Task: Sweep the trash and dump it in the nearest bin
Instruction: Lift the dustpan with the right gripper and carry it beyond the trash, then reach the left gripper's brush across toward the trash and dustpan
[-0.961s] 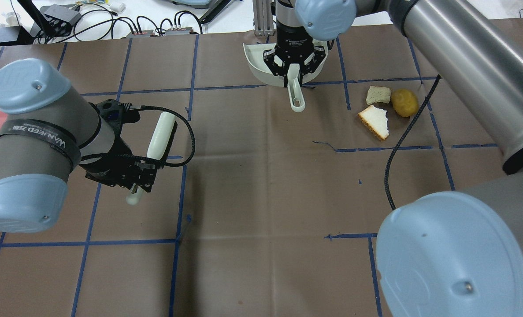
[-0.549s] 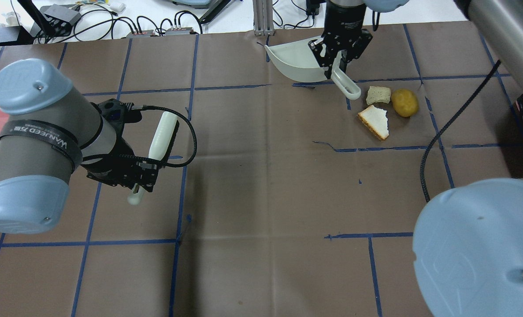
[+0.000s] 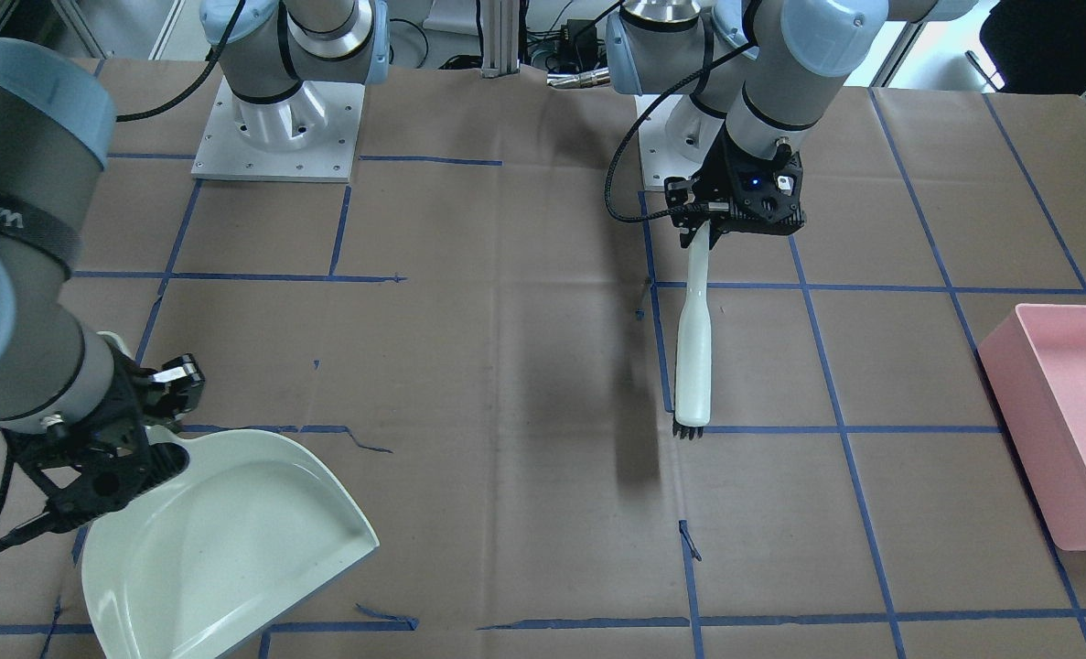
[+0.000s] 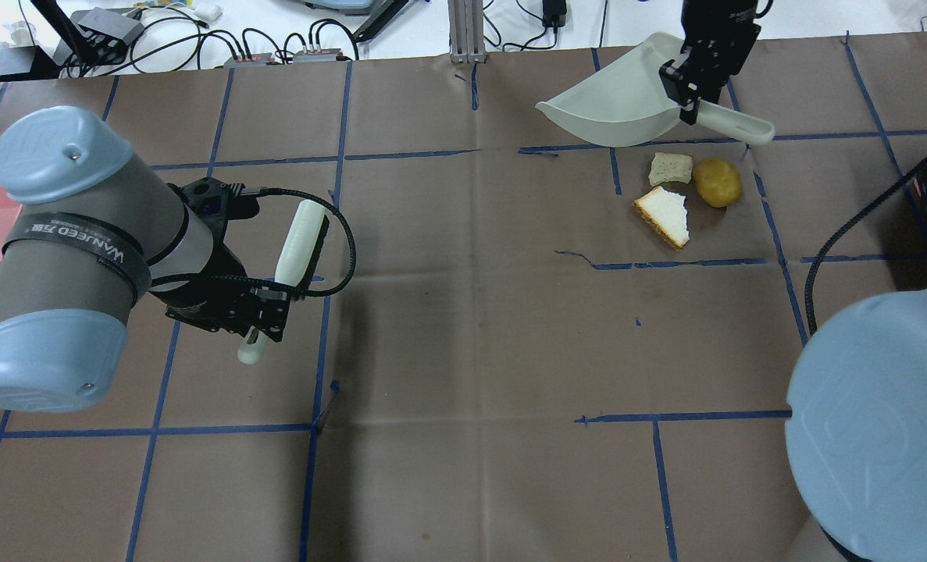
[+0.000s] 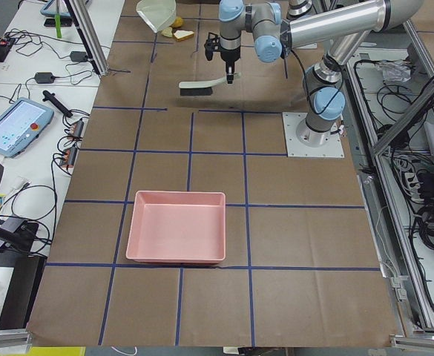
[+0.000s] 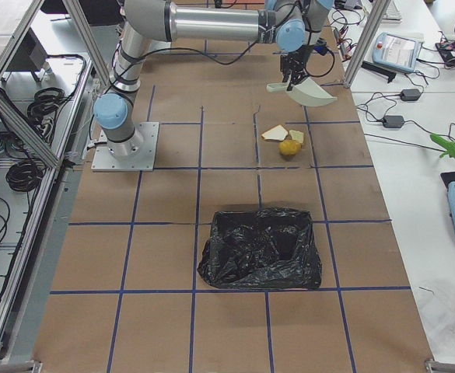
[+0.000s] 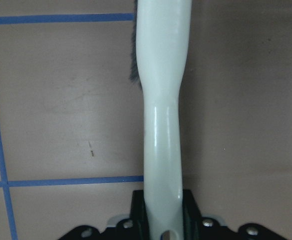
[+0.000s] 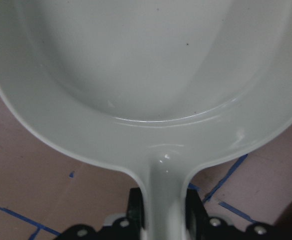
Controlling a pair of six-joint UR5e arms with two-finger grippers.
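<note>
The trash lies at the far right of the table: a yellow-brown potato [image 4: 717,182], a small bread piece [image 4: 670,168] and a larger crusted bread piece [image 4: 664,216]. My right gripper [image 4: 697,101] is shut on the handle of a white dustpan [image 4: 619,109], held just beyond the trash with its handle pointing right. In the right wrist view the dustpan [image 8: 150,65] fills the frame. My left gripper [image 4: 264,300] is shut on the handle of a white brush [image 4: 295,238], far to the left of the trash, its bristles [image 3: 689,430] pointing down at the table.
A pink tray [image 3: 1064,430] sits at the table's left end. A black-bagged bin [image 6: 260,247] stands at the right end, close to the potato [image 6: 290,148]. Cables and devices lie past the far table edge [image 4: 276,47].
My right arm carried the dustpan rightward along the far side and turned it, so its handle now points right, beyond the trash. The left arm with the brush shifted slightly right.
</note>
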